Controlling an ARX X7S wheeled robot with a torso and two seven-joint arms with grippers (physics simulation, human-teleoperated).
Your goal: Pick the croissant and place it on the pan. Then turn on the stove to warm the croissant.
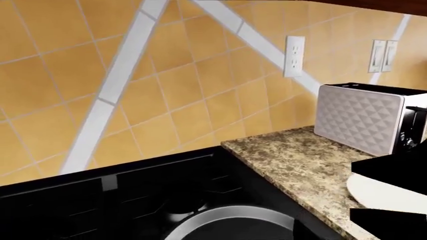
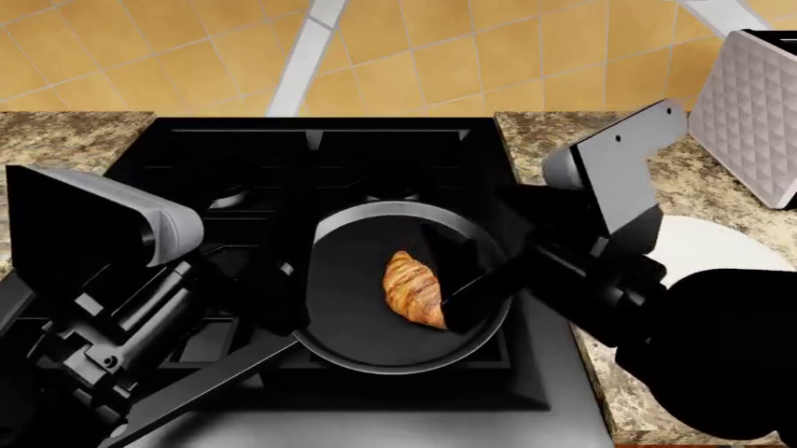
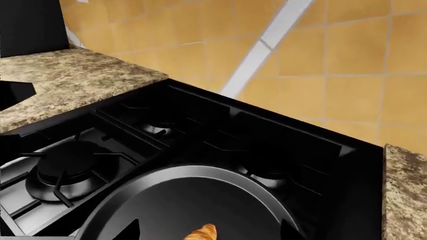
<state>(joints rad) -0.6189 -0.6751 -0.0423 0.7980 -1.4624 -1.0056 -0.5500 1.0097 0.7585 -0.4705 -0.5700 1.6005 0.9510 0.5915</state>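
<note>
Head view: the croissant (image 2: pixel 413 289) lies inside the pan (image 2: pixel 342 322), near the centre, with bare pan floor open to its left. The pan sits on the stove (image 2: pixel 373 159), whose rear burners stand uncovered. The right gripper (image 2: pixel 451 280) hangs over the pan's right rim just beside the croissant, its dark fingers spread wide and holding nothing. The left gripper (image 2: pixel 268 299) sits at the pan's left edge; whether it is spread or closed cannot be told. A white plate (image 2: pixel 716 247) and toaster (image 2: pixel 748 112) occupy the right counter (image 2: pixel 548 131).
</note>
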